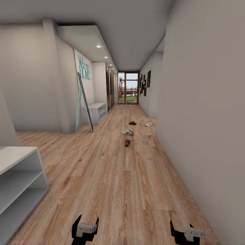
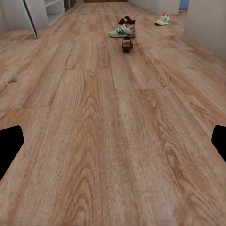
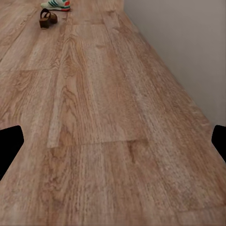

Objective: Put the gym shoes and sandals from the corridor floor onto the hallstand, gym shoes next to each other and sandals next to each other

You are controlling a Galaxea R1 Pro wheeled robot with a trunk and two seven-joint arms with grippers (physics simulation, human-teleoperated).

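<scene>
Both grippers, left (image 1: 85, 228) and right (image 1: 186, 233), hang low with fingers wide, empty. Drive straight up the corridor floor (image 1: 112, 183), stopping short of the nearest sandal (image 1: 127, 142); beyond lie a gym shoe (image 1: 128, 132), seemingly the second sandal (image 1: 132, 123), then the other gym shoe (image 1: 148, 124).

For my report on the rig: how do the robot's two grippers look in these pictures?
In the head view, the left gripper and right gripper each have two black fingers on a light-grey, boxy block. In the wrist views the fingertips appear as flat black shapes.
</scene>
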